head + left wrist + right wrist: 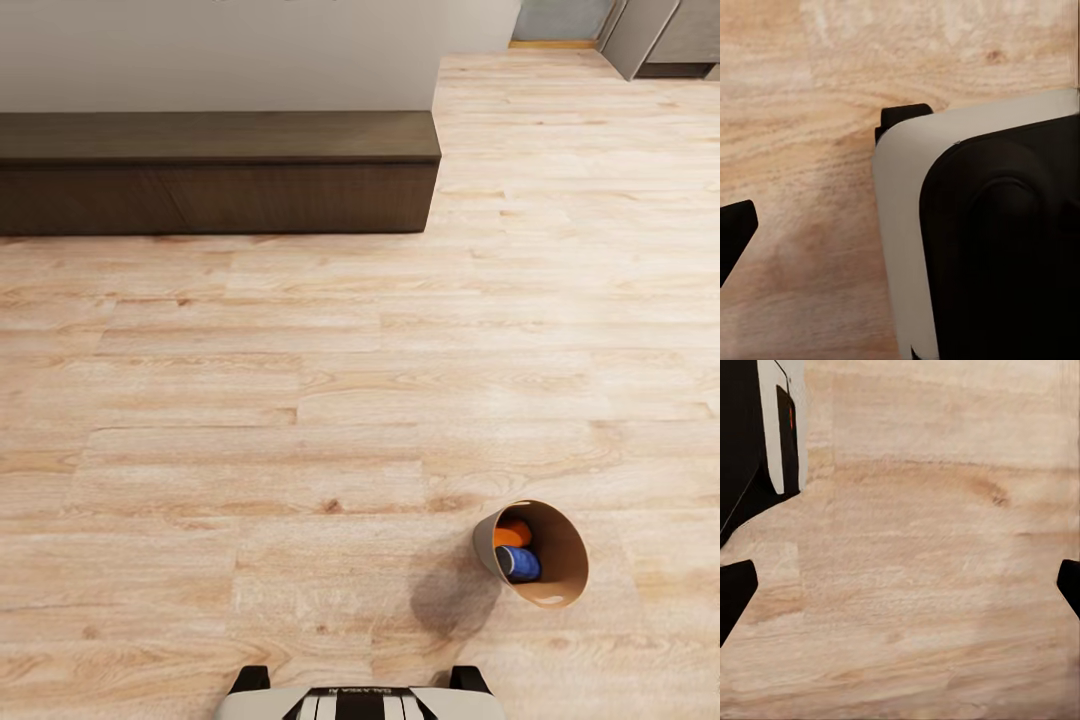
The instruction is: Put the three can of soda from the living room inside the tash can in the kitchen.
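My right pincer (900,581) hangs released over bare floor (930,510); my left pincer's (733,229) state I cannot tell. The tash can (560,590) stands on the floor just ahead of my base (360,700), toward my right pincer's side, holding an orange can (512,533) and a dark blue can (518,563). I judge 1 can remains to fetch. The low dark bench (215,170) lies far ahead.

The tash can (548,590) lies on the floor (300,400) at right (two cans (515,550) inside), bench (220,170) far ahead.
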